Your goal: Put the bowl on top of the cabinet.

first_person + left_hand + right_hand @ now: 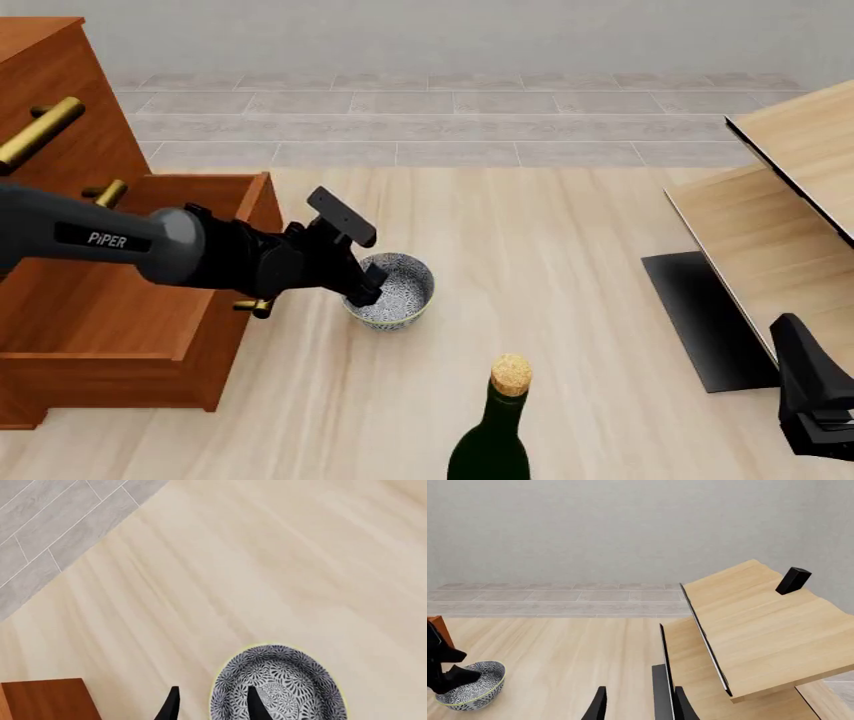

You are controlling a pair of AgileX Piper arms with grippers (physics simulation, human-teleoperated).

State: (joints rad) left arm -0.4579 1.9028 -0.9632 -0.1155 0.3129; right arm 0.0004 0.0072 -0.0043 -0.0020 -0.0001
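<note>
Green glass comes first, nearest the camera — a dark bottle (490, 440) with a cork stands on the pale wood table (574, 300). Low at the right edge sits the right gripper (636, 706), far from the work. Its two black fingers stand apart with nothing between them.

A little further in is the bowl (391, 289). It sits upright on the table, just beside the front corner of the cabinet (80, 300). It is small, round and deep, with a grey and white pattern and a pale rim. Nothing is in it.

The left gripper (360, 287) reaches in from the left and is at the bowl's near rim. In the left wrist view, one finger (256, 706) is inside the bowl and the other is outside it. The fingers are apart and do not look squeezed on the wall yet.

The bowl looks hard and smooth, so it may slip. It is likely light, but it could crack if dropped. The rim wall is the best place to pinch — one finger in, one out.

Left of the bowl, a drawer (187, 235) of the red-brown cabinet is pulled out, with brass handles showing. The cabinet top is higher up at the left, so the bowl must go up and over. Far right stands pale furniture (787, 180) with black edges.
</note>
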